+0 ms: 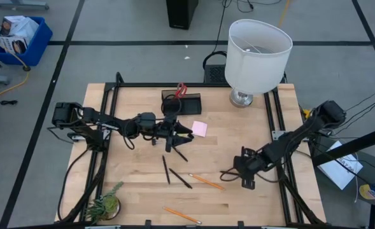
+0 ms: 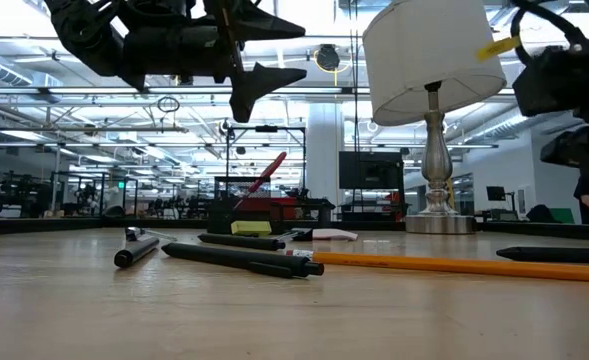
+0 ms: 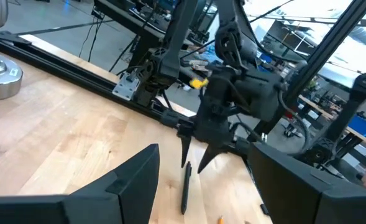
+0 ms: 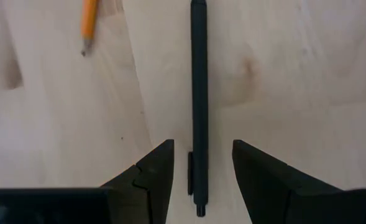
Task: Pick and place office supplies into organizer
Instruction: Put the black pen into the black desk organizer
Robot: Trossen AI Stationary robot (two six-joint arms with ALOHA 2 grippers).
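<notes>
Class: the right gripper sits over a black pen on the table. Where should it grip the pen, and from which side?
Probably mid-barrel, from straight above. The pen lies flat on the table, running between the open fingers of the right gripper, so they would close across its narrow width.

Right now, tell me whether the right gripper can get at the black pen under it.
Probably yes. The right gripper is open, its fingers either side of the black pen lying flat on the table; the nearest pencil lies well aside, so nothing blocks it.
</notes>
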